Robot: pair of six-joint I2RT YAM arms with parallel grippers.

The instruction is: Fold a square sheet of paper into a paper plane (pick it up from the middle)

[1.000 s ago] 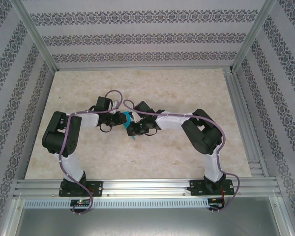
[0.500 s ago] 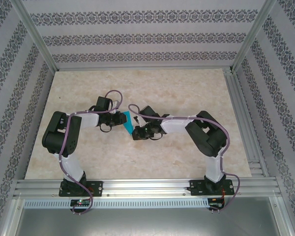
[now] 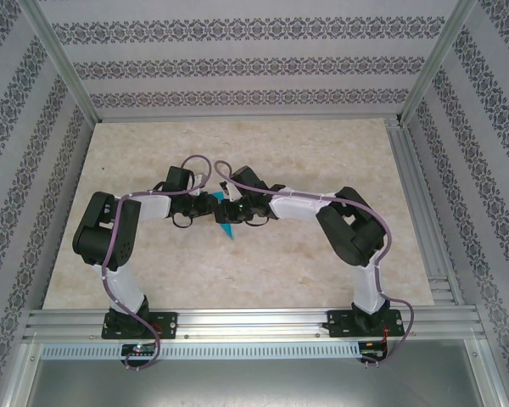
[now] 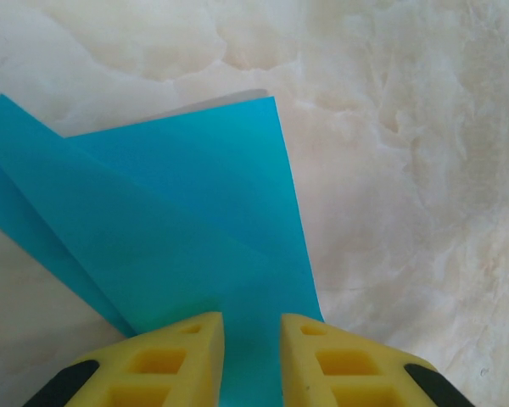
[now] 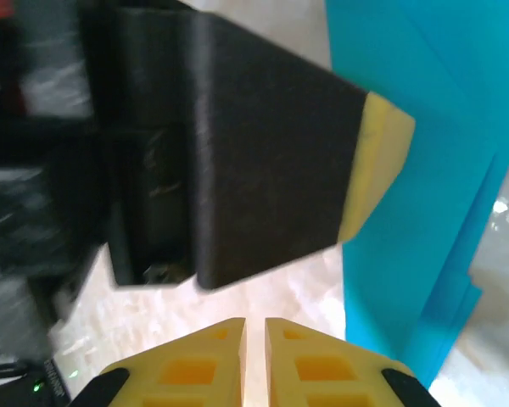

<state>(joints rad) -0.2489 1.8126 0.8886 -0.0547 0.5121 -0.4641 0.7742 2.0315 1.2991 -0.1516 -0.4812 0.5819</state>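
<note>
The main risk here is the turquoise paper (image 4: 178, 229) slipping or skewing; the left gripper (image 4: 251, 326) has its yellow fingers drawn close with the paper running into the narrow gap between them, which I read as the folded layers lying flat under the fingers, not pinched, so a tug from the other arm could pull the layers out of register; the second risk is a knock between the arms, since in the right wrist view one of the left fingers (image 5: 271, 170) looms just ahead of the right gripper (image 5: 254, 326), whose jaws are pressed nearly together with nothing between them; any closing-in from there could strike that finger rather than the paper; as for position, the paper fans forward and to the left from the left fingertips over the marbled table (image 4: 407, 127), several edges stacked; from above, it sits between the two grippers with a pointed tip (image 3: 227, 232) reaching toward the arm bases.
</note>
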